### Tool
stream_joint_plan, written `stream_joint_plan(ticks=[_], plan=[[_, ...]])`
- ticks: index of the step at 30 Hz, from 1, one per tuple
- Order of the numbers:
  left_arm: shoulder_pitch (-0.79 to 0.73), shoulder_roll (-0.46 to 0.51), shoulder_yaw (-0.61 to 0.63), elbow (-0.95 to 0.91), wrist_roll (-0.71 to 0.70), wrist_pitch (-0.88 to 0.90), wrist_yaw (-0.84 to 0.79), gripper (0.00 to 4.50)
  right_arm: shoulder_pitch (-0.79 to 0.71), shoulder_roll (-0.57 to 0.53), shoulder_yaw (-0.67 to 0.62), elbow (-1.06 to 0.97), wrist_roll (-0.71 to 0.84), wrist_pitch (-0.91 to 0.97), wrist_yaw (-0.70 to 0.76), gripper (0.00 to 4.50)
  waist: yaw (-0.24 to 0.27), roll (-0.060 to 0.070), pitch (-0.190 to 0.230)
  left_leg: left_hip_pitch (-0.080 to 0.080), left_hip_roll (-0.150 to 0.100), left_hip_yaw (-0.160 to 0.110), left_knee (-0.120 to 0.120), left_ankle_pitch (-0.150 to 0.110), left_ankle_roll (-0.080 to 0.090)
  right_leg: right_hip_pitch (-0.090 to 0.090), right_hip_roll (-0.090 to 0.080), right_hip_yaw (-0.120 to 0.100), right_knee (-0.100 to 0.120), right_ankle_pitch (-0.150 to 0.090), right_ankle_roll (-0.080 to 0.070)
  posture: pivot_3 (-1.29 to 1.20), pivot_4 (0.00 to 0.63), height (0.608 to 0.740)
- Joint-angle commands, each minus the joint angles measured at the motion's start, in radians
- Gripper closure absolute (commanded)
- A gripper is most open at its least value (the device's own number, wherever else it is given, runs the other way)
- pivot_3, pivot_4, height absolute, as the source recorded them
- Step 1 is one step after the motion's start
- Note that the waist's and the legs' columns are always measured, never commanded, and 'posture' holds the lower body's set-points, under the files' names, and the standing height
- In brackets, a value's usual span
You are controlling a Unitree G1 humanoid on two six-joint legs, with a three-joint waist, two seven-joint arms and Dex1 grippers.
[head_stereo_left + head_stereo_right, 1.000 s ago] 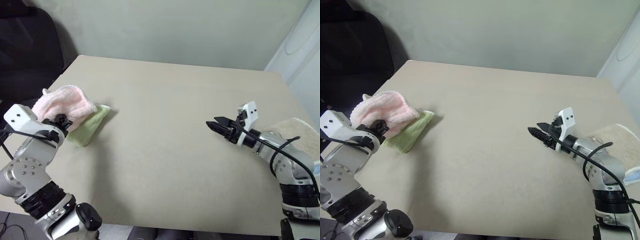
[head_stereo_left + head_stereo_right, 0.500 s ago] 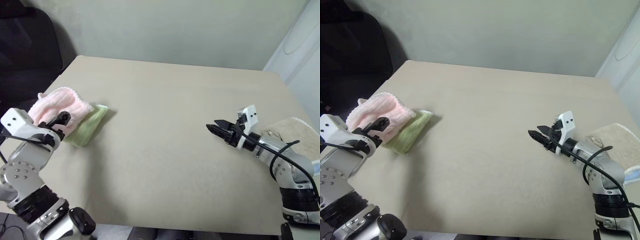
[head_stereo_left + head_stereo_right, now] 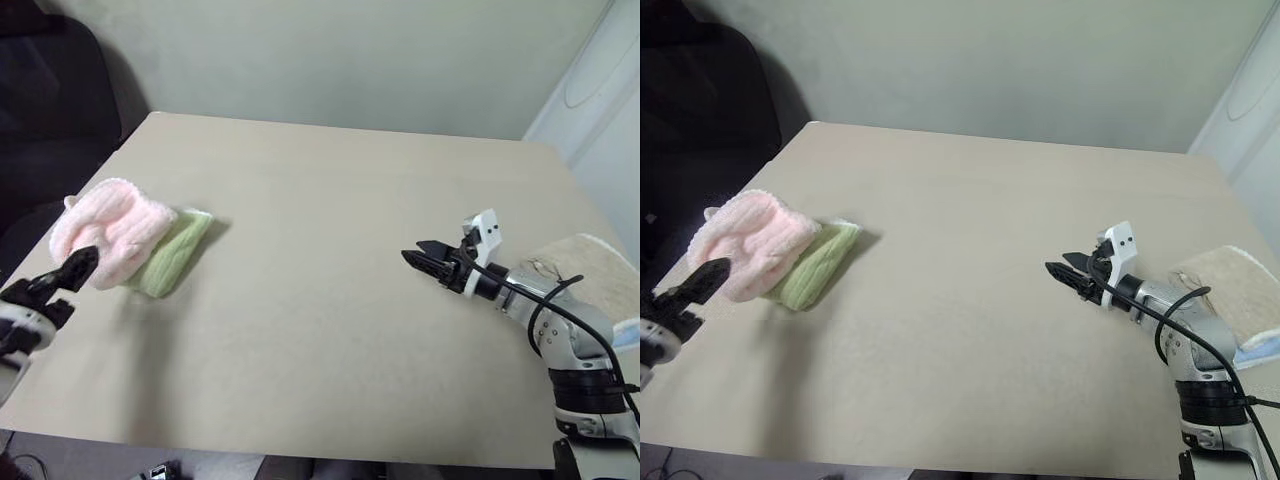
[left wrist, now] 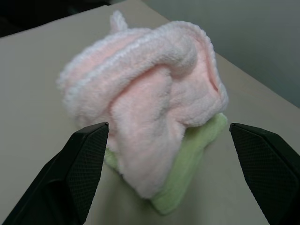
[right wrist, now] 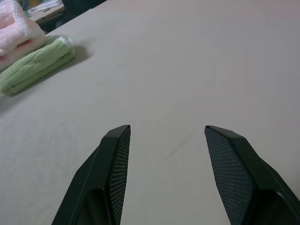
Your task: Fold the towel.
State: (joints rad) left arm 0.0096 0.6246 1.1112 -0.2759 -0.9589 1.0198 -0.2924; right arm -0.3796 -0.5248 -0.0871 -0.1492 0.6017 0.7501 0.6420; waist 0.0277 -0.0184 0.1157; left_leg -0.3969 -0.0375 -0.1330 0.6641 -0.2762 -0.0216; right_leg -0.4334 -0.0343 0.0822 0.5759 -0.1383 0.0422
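Pink towel point(image 4: 150, 108) bunched, before left pincer point(image 4: 166, 140) (spread wide)

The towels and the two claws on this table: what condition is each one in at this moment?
pink towel: bunched in a loose heap, lying partly on the green towel, not held.
green towel: folded flat on the table.
beige towel: lying at the table's right edge.
left gripper: fingers wide open, empty, facing the pink towel.
right gripper: fingers apart, empty, over bare table.
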Motion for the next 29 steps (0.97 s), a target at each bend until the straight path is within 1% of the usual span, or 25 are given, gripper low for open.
stream_joint_plan(ticks=[1, 4, 6, 9, 11, 14, 15, 16, 17, 18, 20, 23, 27, 29], plan=[[0.163, 0.067, 0.043, -0.008, 0.090, -0.179, -0.202, 0.03, -0.019, -0.037, -0.029, 0.009, -0.009, -0.032, 0.039, 1.85, -0.002, 0.001, 0.001, 0.000, 0.001, 0.000, 0.000, -0.001, -0.001, 0.000, 0.001, 0.001, 0.000, -0.001, 0.000, 0.00, 0.150, 0.740], [0.340, 0.104, -0.017, -0.019, 0.202, -0.309, -0.360, 0.03, -0.018, -0.082, -0.058, 0.038, -0.018, -0.052, 0.068, 1.85, -0.002, 0.003, 0.001, 0.000, 0.005, -0.003, 0.000, -0.004, -0.002, -0.002, 0.010, 0.004, 0.000, -0.007, -0.008, 0.00, 0.150, 0.740], [0.405, 0.118, -0.053, -0.021, 0.237, -0.374, -0.443, 0.03, -0.014, -0.107, -0.076, 0.048, -0.012, -0.060, 0.084, 1.85, 0.001, 0.002, 0.000, 0.001, 0.006, -0.006, 0.000, -0.005, -0.002, -0.004, 0.012, 0.005, 0.000, -0.013, -0.008, 0.00, 0.150, 0.740], [0.441, 0.125, -0.107, -0.040, 0.249, -0.409, -0.509, 0.03, 0.001, -0.138, -0.094, 0.047, -0.011, -0.071, 0.108, 1.85, 0.006, 0.000, -0.001, -0.001, 0.006, -0.014, 0.000, -0.006, -0.005, -0.004, 0.014, 0.005, 0.001, -0.013, -0.008, 0.00, 0.150, 0.740], [0.434, 0.126, -0.150, -0.056, 0.244, -0.410, -0.528, 0.03, 0.012, -0.152, -0.103, 0.041, -0.009, -0.076, 0.122, 1.85, 0.006, 0.001, -0.002, -0.002, 0.006, -0.016, 0.000, -0.007, -0.006, -0.005, 0.014, 0.004, 0.001, -0.012, -0.009, 0.00, 0.150, 0.740], [0.416, 0.125, -0.209, -0.071, 0.237, -0.408, -0.546, 0.00, 0.028, -0.155, -0.106, 0.023, -0.004, -0.078, 0.127, 2.43, 0.003, 0.001, -0.004, -0.003, 0.006, -0.017, 0.000, -0.007, -0.007, -0.005, 0.014, 0.004, 0.003, -0.010, -0.012, 0.00, 0.150, 0.740], [0.409, 0.123, -0.223, -0.073, 0.231, -0.404, -0.549, 0.39, 0.036, -0.154, -0.108, 0.012, -0.001, -0.077, 0.128, 2.82, 0.002, 0.001, -0.004, -0.004, 0.006, -0.017, -0.001, -0.007, -0.007, -0.004, 0.014, 0.004, 0.004, -0.010, -0.012, 0.00, 0.150, 0.740], [0.404, 0.122, -0.238, -0.080, 0.227, -0.405, -0.558, 0.57, 0.047, -0.154, -0.113, -0.003, 0.007, -0.073, 0.130, 3.11, 0.000, 0.000, -0.005, -0.004, 0.006, -0.017, -0.001, -0.006, -0.008, -0.004, 0.014, 0.003, 0.005, -0.010, -0.013, 0.00, 0.150, 0.740], [0.400, 0.120, -0.253, -0.087, 0.223, -0.406, -0.567, 0.89, 0.058, -0.153, -0.118, -0.018, 0.016, -0.069, 0.133, 3.46, 0.000, 0.000, -0.005, -0.003, 0.006, -0.017, -0.001, -0.006, -0.008, -0.004, 0.014, 0.002, 0.005, -0.010, -0.013, 0.00, 0.150, 0.740], [0.396, 0.120, -0.264, -0.091, 0.217, -0.406, -0.576, 1.28, 0.068, -0.153, -0.122, -0.032, 0.022, -0.066, 0.134, 3.90, -0.001, 0.000, -0.005, -0.003, 0.007, -0.017, -0.001, -0.006, -0.009, -0.004, 0.014, 0.002, 0.005, -0.010, -0.013, 0.00, 0.150, 0.740], [0.373, 0.127, -0.298, -0.088, 0.218, -0.405, -0.586, 1.98, 0.087, -0.154, -0.133, -0.059, 0.034, -0.060, 0.132, 4.50, -0.002, 0.001, -0.006, -0.003, 0.007, -0.017, -0.001, -0.006, -0.009, -0.004, 0.014, 0.002, 0.005, -0.010, -0.013, 0.00, 0.150, 0.740], [0.313, 0.142, -0.365, -0.068, 0.231, -0.404, -0.587, 3.10, 0.117, -0.152, -0.156, -0.102, 0.057, -0.053, 0.129, 4.50, -0.003, 0.002, -0.006, -0.002, 0.007, -0.017, -0.001, -0.006, -0.010, -0.004, 0.014, 0.002, 0.006, -0.010, -0.013, 0.00, 0.150, 0.740], [0.249, 0.165, -0.459, -0.039, 0.277, -0.415, -0.588, 4.47, 0.162, -0.142, -0.169, -0.158, 0.071, -0.052, 0.107, 4.50, 0.000, 0.002, -0.007, -0.002, 0.007, -0.017, -0.001, -0.005, -0.010, -0.004, 0.014, 0.002, 0.008, -0.010, -0.013, 0.00, 0.150, 0.740], [0.220, 0.175, -0.509, -0.022, 0.306, -0.427, -0.586, 4.47, 0.177, -0.132, -0.169, -0.177, 0.067, -0.049, 0.086, 4.50, 0.000, 0.002, -0.007, -0.002, 0.007, -0.017, -0.001, -0.005, -0.010, -0.004, 0.014, 0.002, 0.008, -0.010, -0.013, 0.00, 0.150, 0.740]])
